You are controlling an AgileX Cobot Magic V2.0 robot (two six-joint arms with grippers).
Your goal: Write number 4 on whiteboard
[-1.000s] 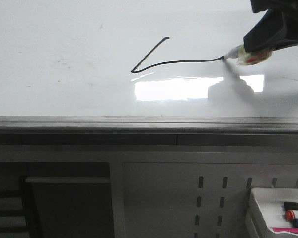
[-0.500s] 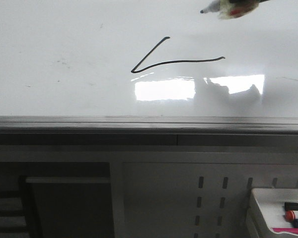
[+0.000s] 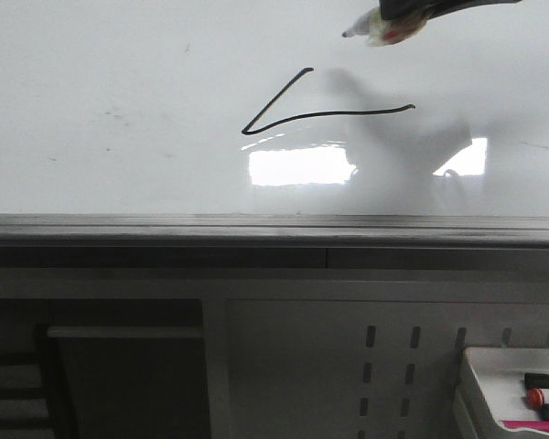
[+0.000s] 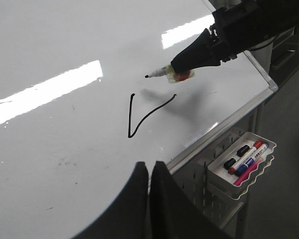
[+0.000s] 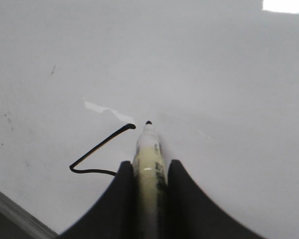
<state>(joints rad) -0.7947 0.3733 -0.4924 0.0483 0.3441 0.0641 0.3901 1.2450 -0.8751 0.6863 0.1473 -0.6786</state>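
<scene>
We see the right pincer (image 5: 148,172) closed on a marker (image 5: 148,159), tip lifted above the whiteboard (image 3: 119,165), beyond the unfinished number 4 (image 3: 320,110); the left pincer (image 4: 149,172) is closed, empty.

White tray (image 3: 476,384) below table edge (right side) holds markers (image 4: 245,158); perforated panel (image 3: 389,366) beside it.

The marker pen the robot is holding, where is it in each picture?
Front view: the marker pokes in at the top right, tip pointing left, above the whiteboard.
Left wrist view: upper middle, held by the right gripper, tip lifted off the board.
Right wrist view: bottom centre, between the two dark fingers.
Shared landmark: the unfinished number 4, two black strokes, lies beside the tip in every view.
</scene>
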